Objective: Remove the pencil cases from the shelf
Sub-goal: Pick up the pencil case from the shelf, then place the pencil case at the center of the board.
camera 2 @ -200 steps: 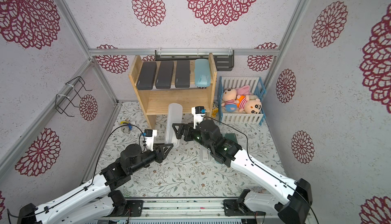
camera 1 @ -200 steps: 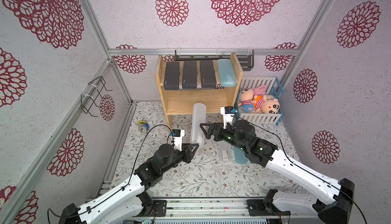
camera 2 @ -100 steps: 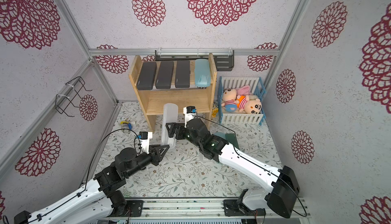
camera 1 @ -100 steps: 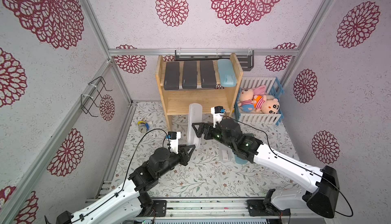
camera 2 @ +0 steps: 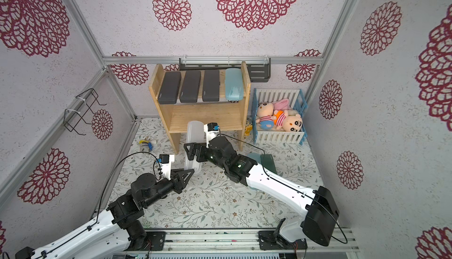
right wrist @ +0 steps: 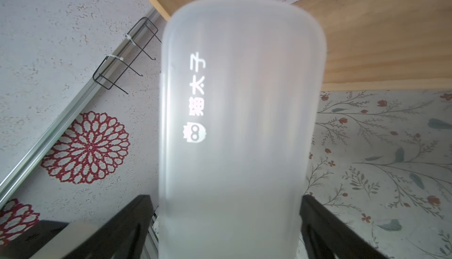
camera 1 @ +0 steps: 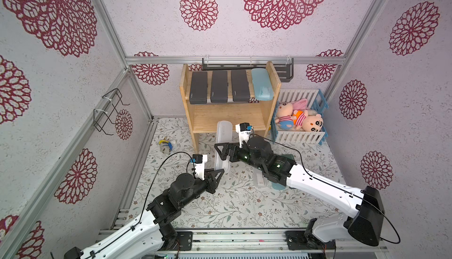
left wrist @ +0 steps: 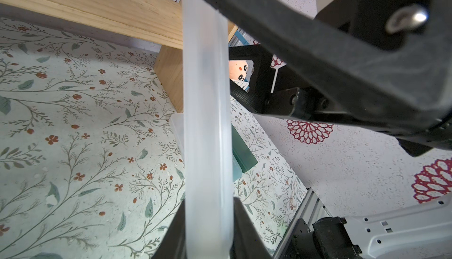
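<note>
My left gripper (camera 1: 218,172) (left wrist: 208,221) is shut on the near end of a frosted clear pencil case (camera 1: 223,138) (camera 2: 194,138) (left wrist: 206,123) (right wrist: 239,123). The case is held edge-up in front of the wooden shelf (camera 1: 274,93) (camera 2: 156,91). My right gripper (camera 1: 226,153) (right wrist: 227,221) stands open with its jaws either side of the case's long narrow edges. Three dark grey cases (camera 1: 219,86) and a light blue one (camera 1: 262,84) lie on the shelf's top tier. The lower board shows bare.
On the floral floor under my right arm lie another frosted case (camera 1: 260,180), a light blue one (camera 1: 277,186) and a dark green one (camera 1: 291,157). A crate of plush dolls (camera 1: 298,135) stands right of the shelf. A small toy (camera 1: 166,145) lies at its left.
My right arm has swung left, and its open jaws now straddle the frosted case. My left gripper has drawn the case slightly left and toward the front.
</note>
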